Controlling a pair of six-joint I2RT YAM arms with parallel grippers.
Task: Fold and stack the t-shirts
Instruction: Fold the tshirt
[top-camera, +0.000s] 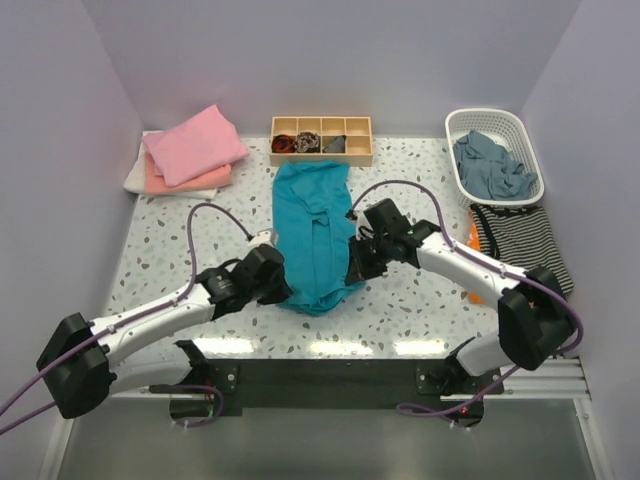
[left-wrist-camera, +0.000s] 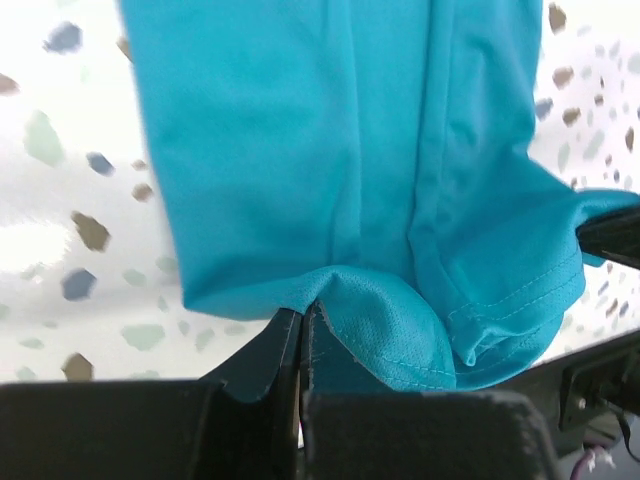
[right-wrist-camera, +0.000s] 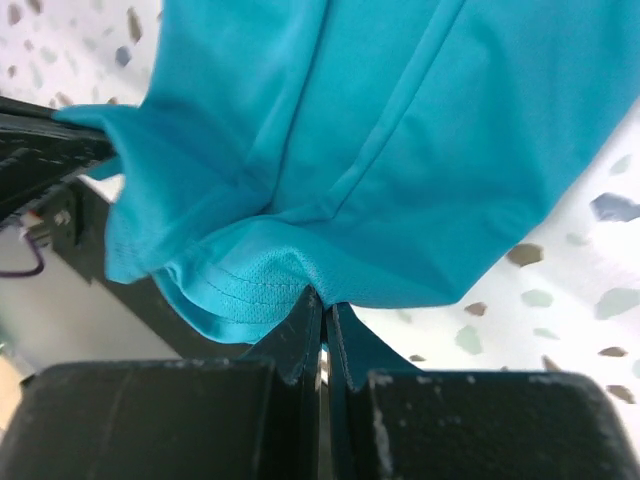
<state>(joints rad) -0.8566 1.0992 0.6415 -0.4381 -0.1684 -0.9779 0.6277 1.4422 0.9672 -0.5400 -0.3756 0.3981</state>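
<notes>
A speckled table (top-camera: 420, 300) stands between pale lilac walls (top-camera: 350, 50). At its far edge sits a divided wooden tray (top-camera: 321, 159) with small dark items (top-camera: 296, 144) in its left compartments, too small to identify. At the far right, a white slatted basket (top-camera: 487, 113) holds crumpled grey-blue cloth (top-camera: 490, 165). Just in front of the basket lies striped cloth (top-camera: 520, 240), with something orange (top-camera: 472, 236) at its left edge.

Terrazzo table (top-camera: 420, 300): teal t-shirt (top-camera: 310, 230), tray (top-camera: 322, 157), basket (top-camera: 490, 113)
</notes>
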